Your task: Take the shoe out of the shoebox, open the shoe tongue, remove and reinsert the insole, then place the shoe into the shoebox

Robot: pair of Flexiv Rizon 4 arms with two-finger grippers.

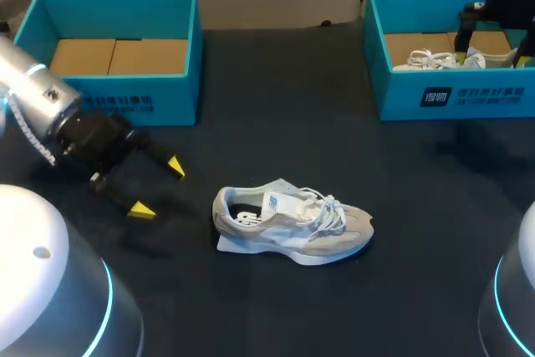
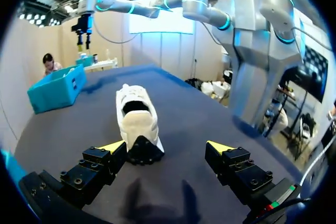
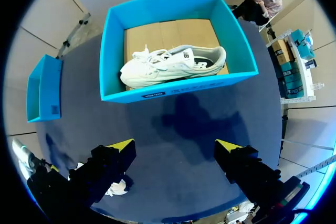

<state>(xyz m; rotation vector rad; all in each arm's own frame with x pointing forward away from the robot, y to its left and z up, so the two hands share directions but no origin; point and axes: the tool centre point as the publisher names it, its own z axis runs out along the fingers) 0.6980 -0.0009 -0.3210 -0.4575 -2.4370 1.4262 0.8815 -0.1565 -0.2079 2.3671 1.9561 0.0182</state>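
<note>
Shoe (image 1: 292, 223) stands on the surface (image 1: 334, 123), left gripper (image 1: 158, 188) spread wide and empty near its heel. Right gripper (image 3: 175, 146), likewise spread and empty, hangs in front of a shoebox (image 3: 210, 85).

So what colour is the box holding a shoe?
The box is turquoise; clearest in the right wrist view.

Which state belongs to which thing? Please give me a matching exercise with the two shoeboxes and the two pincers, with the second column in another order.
Things:
1. left shoebox
2. right shoebox
3. left pincer
4. right pincer

States:
A. open, high, in front of a box
B. holds a white shoe
C. open, low, at the heel of the grey shoe
D. has no shoe in it

Pairs: 1-D, 2-B, 3-C, 4-A.
</note>
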